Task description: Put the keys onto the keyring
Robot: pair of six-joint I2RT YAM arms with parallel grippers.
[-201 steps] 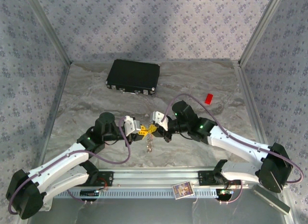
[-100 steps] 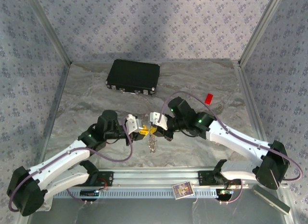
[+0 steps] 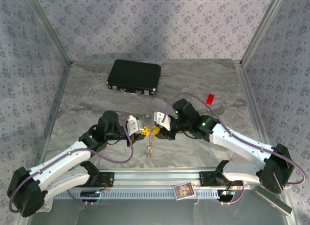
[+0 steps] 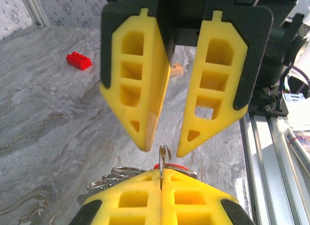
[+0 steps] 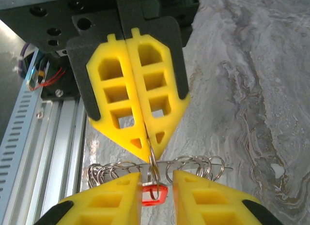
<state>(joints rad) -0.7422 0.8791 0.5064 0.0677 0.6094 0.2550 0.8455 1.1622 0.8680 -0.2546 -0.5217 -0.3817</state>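
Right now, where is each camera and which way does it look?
Top external: above, behind the arms, looking down at the table; left arm and right arm show.
Left wrist: on the left arm, facing the right end effector; own shut fingers below.
Right wrist: on the right arm, facing the left end effector; own open fingers below.
Both wrist views share the keyring, pinched by the left end effector.

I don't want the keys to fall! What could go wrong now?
1. The left claw pinches just one thin metal ring by its edge, and the right claw is open. The ring could slip or twist, and the bunch of small rings beside it might drop onto the table.
2. The red key tag sits between the open right claw's fingers. Closing there could grab the tag or knock the ring loose.
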